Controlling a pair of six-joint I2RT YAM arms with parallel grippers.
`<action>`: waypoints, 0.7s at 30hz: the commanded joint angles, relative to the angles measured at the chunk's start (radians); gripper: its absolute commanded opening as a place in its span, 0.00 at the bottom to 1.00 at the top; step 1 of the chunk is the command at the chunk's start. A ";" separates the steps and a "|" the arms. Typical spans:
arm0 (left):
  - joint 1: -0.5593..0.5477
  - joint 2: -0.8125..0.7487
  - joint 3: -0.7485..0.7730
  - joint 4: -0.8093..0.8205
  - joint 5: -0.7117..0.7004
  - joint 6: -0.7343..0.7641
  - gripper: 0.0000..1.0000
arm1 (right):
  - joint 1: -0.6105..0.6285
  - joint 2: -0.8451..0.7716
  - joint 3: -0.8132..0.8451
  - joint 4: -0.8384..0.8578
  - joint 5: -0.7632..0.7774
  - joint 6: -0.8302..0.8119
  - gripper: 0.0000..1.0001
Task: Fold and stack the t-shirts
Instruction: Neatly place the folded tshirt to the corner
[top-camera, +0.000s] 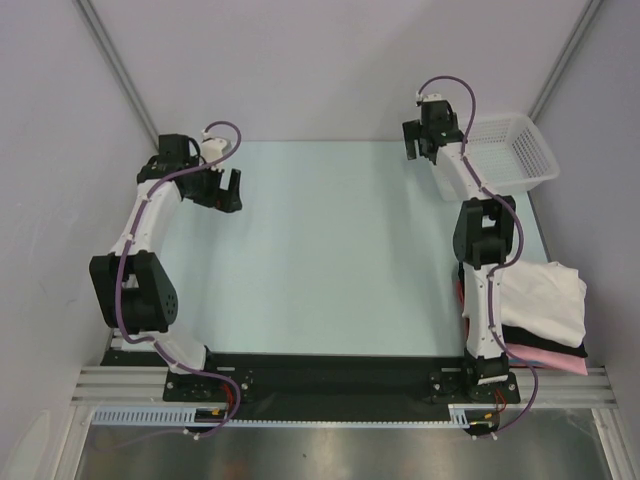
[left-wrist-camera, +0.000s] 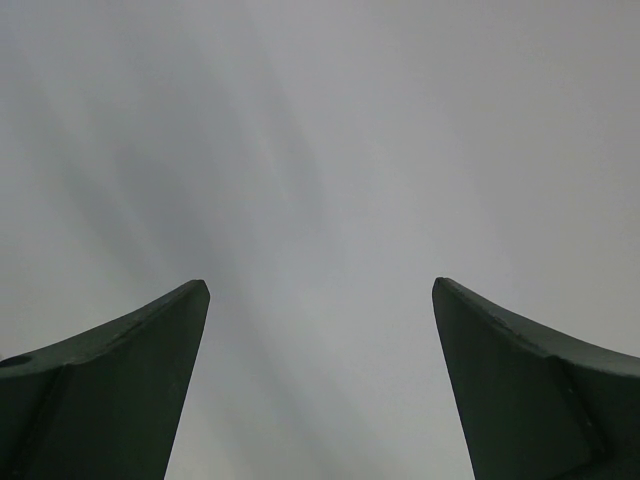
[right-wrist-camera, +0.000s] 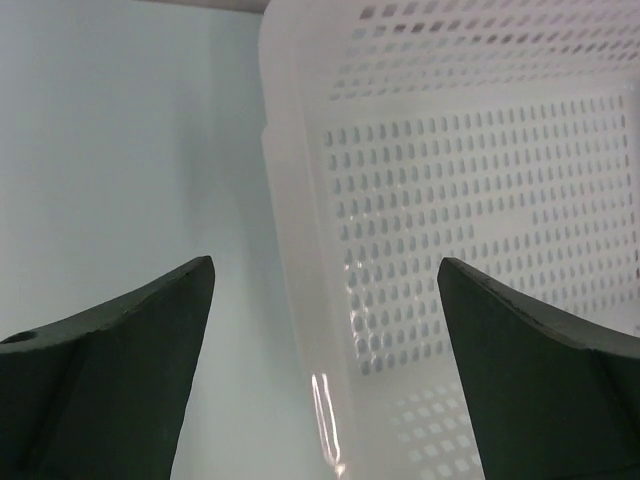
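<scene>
left gripper (top-camera: 227, 196) and right gripper (top-camera: 419, 150) are gaping empty near the far edge; shirts (top-camera: 545, 295) are lying stacked at the near right corner.

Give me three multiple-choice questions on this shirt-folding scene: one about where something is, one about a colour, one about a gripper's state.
1. Where on the table does the stack of t-shirts lie?
A. at the far left corner
B. at the near right edge, beside the right arm's base
C. in the centre

2. Which colour is the shirt on top of the stack?
A. pink
B. black
C. white

3. How is the right gripper?
A. open, holding nothing
B. shut on a shirt
C. shut on a cable

Answers:
1 B: the top view shows the pile at that edge, next to the base.
2 C: the white shirt lies over the black shirt, with the pink shirt at the bottom.
3 A: its fingers stand wide apart, and only the basket and the table show between them.
</scene>
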 joint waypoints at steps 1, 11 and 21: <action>0.007 -0.053 -0.044 0.015 -0.036 0.050 1.00 | 0.011 -0.202 -0.117 0.060 -0.011 0.121 1.00; 0.007 -0.093 -0.219 0.068 -0.036 0.055 0.99 | 0.022 -0.770 -0.936 0.373 -0.007 0.362 1.00; 0.009 -0.185 -0.366 0.106 -0.063 0.069 0.99 | 0.042 -1.008 -1.223 0.404 -0.017 0.397 1.00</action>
